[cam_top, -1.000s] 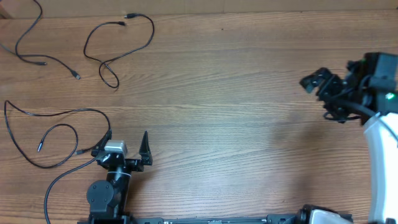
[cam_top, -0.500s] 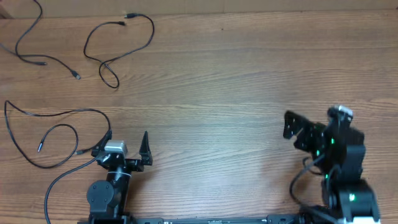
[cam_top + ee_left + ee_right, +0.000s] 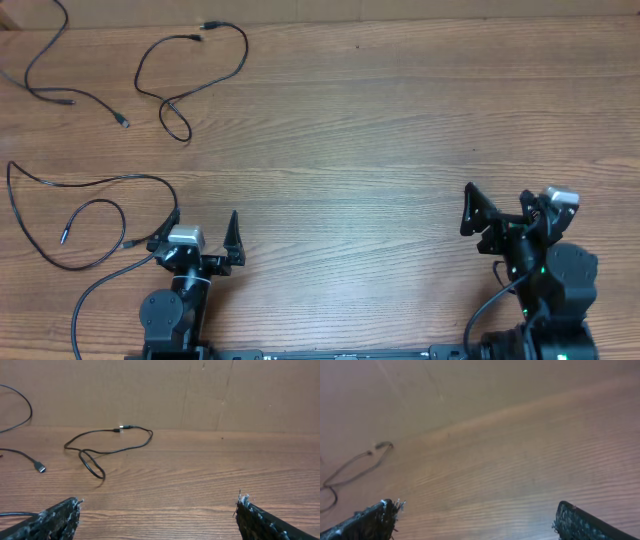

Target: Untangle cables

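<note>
A cable (image 3: 95,286) left of the left gripper (image 3: 205,216) is running off the overhead view's bottom edge, and another cable (image 3: 30,68) far beyond that gripper is leaving at the top edge. The right wrist view is showing everything blurred, its cable (image 3: 350,466) being cut at the left edge.

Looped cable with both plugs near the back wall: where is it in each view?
Overhead: looped cable upper left, near the top edge.
Left wrist: looped cable left of centre, midway up.
Right wrist: looped cable at left edge, blurred.
Shared landmark: back wall, just behind its plugs.
</note>
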You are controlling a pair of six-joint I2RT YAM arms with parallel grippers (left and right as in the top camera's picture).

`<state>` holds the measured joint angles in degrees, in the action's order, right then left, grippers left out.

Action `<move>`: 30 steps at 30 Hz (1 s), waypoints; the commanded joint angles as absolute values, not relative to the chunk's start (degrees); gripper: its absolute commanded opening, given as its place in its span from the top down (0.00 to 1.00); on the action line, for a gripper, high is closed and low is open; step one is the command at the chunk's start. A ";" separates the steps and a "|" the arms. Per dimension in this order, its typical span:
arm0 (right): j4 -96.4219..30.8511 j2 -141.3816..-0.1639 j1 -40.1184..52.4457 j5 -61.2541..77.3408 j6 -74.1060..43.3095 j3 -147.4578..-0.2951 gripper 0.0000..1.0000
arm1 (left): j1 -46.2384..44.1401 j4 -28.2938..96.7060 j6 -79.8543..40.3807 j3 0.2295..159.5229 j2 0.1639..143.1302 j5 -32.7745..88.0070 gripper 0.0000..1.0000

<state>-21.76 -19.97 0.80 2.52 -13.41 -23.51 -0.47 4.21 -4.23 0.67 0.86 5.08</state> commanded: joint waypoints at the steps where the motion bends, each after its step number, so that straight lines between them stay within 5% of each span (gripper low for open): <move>1: -15.88 -13.69 1.02 1.74 -11.64 -16.58 0.00 | -0.78 4.10 -3.18 0.25 0.25 4.47 0.00; 16: -1.89 -0.12 1.08 2.26 -11.68 -0.86 0.00 | -0.78 4.10 -3.18 0.25 0.25 4.47 0.01; 30: -4.78 -0.12 4.75 0.91 -1.32 -0.43 0.00 | -0.78 4.10 -3.18 0.25 0.25 4.47 0.00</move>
